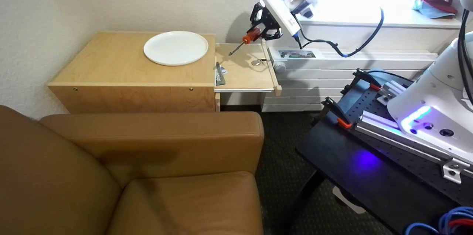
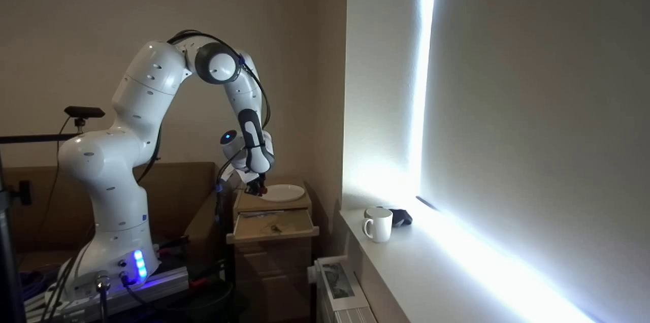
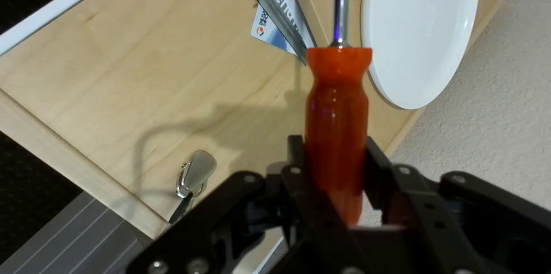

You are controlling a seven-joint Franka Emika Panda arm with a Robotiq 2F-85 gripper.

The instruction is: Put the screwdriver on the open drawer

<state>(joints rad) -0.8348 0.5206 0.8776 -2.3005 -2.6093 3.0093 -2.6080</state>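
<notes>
One orange-handled screwdriver (image 3: pixel 338 97) is clasped by the gripper (image 3: pixel 334 149), which is closed onto it, and is held tilted above the open drawer (image 3: pixel 107 67). In the drawer, a card (image 3: pixel 267 30) is partly covered by a grey metal piece (image 1: pixel 220 77); a white plate (image 1: pixel 176 48) is borne by the worktop (image 1: pixel 111 63).
</notes>
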